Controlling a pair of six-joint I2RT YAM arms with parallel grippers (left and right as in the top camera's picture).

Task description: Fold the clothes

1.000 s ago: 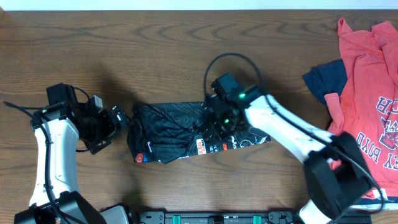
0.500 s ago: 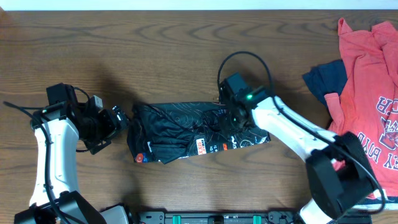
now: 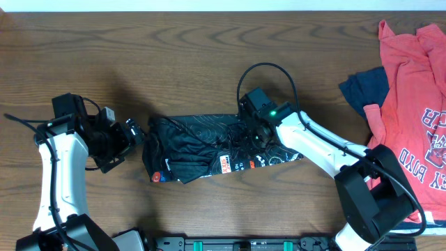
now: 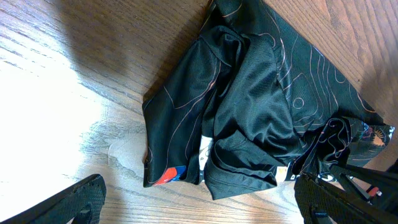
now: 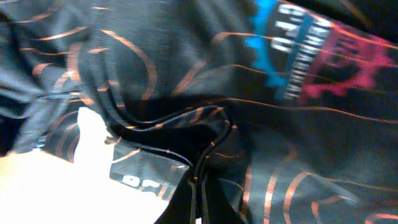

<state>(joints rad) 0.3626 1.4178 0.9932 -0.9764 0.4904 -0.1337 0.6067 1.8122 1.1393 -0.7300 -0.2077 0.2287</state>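
Observation:
The clothes, a black jersey (image 3: 191, 148) with fine orange contour lines and sponsor logos, lie bunched in a long strip at the middle of the table. My left gripper (image 3: 137, 132) hovers at the jersey's left end, open wide. In the left wrist view its fingers (image 4: 78, 200) straddle the crumpled near edge of the jersey (image 4: 249, 106) without touching it. My right gripper (image 3: 249, 137) is down on the jersey's right half. The right wrist view shows its jaws (image 5: 200, 198) shut, with a fold of the jersey (image 5: 311, 124) pinched between them.
A coral-red T-shirt (image 3: 411, 90) with navy lettering lies at the table's right edge, over a dark navy garment (image 3: 362, 90). Bare wooden table (image 3: 209, 49) stretches behind the jersey and to its left.
My right gripper swung right, then came back left over the jersey's right half, and closed from open to shut on the fabric. The left arm has not moved.

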